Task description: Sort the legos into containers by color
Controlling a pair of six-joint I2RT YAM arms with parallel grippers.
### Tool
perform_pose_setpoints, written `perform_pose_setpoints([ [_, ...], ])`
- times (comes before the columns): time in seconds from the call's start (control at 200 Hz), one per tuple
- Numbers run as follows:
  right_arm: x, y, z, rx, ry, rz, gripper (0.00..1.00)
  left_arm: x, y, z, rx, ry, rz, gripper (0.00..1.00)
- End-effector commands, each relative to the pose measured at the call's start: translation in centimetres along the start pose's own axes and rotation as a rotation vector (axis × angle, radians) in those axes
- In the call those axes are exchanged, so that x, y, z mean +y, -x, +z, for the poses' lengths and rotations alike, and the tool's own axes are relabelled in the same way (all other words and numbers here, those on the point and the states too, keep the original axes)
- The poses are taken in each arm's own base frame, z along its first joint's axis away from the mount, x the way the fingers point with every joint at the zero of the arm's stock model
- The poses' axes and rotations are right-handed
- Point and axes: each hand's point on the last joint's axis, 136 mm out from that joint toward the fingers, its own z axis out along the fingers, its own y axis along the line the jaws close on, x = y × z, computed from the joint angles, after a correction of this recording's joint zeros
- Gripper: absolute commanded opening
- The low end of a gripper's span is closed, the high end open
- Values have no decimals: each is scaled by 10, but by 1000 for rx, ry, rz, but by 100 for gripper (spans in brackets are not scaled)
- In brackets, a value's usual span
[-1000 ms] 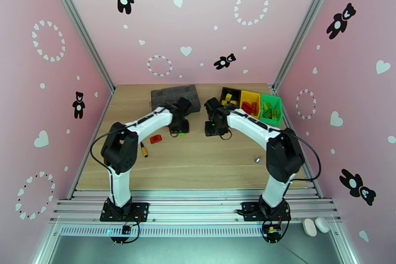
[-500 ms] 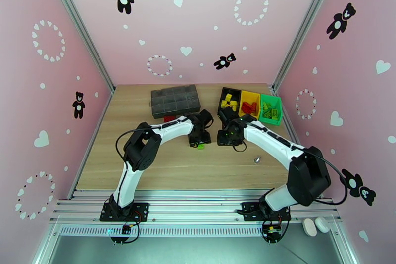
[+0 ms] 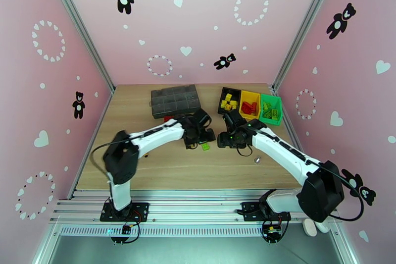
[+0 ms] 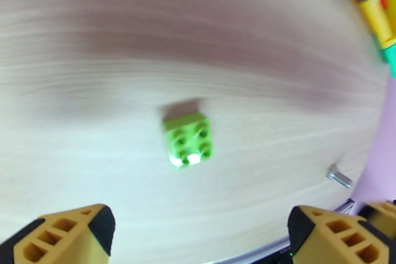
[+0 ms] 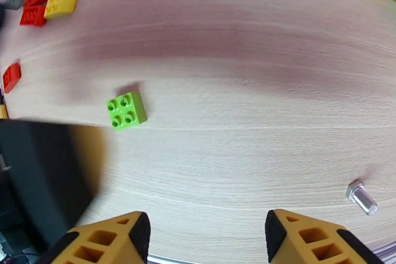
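A lime green lego (image 3: 205, 146) lies loose on the wooden table between my two grippers. The left gripper (image 3: 197, 138) hangs just left of it, open, with the brick (image 4: 188, 139) ahead of its empty fingers (image 4: 64, 235). To the brick's right, the right gripper (image 3: 229, 139) is also open and empty, and the brick (image 5: 127, 110) sits up and left of its fingers (image 5: 317, 235). The containers stand at the back right: black (image 3: 229, 100) with yellow legos, yellow (image 3: 249, 104) with red ones, green (image 3: 270, 109) with green ones. Two red legos (image 5: 34, 2), a yellow one (image 5: 61, 3) and another red one (image 5: 11, 77) lie further left.
A dark grey organizer box (image 3: 174, 100) sits at the back centre. A small metal bolt (image 3: 257, 159) lies on the table right of the grippers, also seen as the bolt (image 5: 361, 199). Bare wood stretches toward the near edge.
The left arm swung right with the green lego and let it go onto the table. Both grippers opened. The right arm moved right and nearer.
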Motion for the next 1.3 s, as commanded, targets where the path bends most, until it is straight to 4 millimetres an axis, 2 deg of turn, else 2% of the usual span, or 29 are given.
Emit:
perform_pose_setpoints([
  [0.0,19,-15,19,82,26,-78,68,47,14,-24,-78,74,-48,99],
  [0.165,39,-30,49,178,-33,-160,68,101,22,-35,-112,76,-158,98],
  [0.25,47,-33,61,216,-44,-163,68,116,21,-37,-112,71,-190,98],
  [0.365,59,-27,74,241,-44,-182,68,129,20,-38,-113,74,-214,99],
  [0.611,73,-7,103,286,-91,-211,61,132,17,-33,-86,60,-213,99],
  [0.841,67,9,118,300,-167,-186,54,124,21,-28,-61,45,-190,98],
  [1.056,61,9,125,325,-188,-177,48,117,24,-24,-43,35,-173,98],
  [1.291,67,21,123,303,-171,-170,52,112,28,-22,-31,32,-154,98],
])
